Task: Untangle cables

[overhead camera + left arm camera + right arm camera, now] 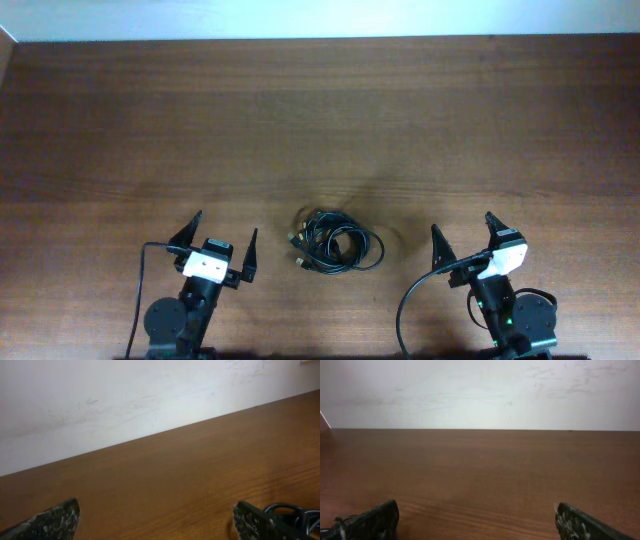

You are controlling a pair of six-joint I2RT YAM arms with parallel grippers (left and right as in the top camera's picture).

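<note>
The cables [334, 245] lie as one small tangled black coil on the brown table, near the front edge between the two arms, with small plug ends at the coil's left side. My left gripper [222, 238] is open and empty, to the left of the coil. My right gripper [462, 236] is open and empty, to the right of the coil. In the left wrist view a loop of the cables [292, 510] shows just past the right finger; the gripper [155, 517] holds nothing. In the right wrist view the gripper [476, 517] holds nothing.
The wooden table [320, 130] stretches back to a white wall [480, 390]. Thick black wires run from each arm base at the front edge [405, 310].
</note>
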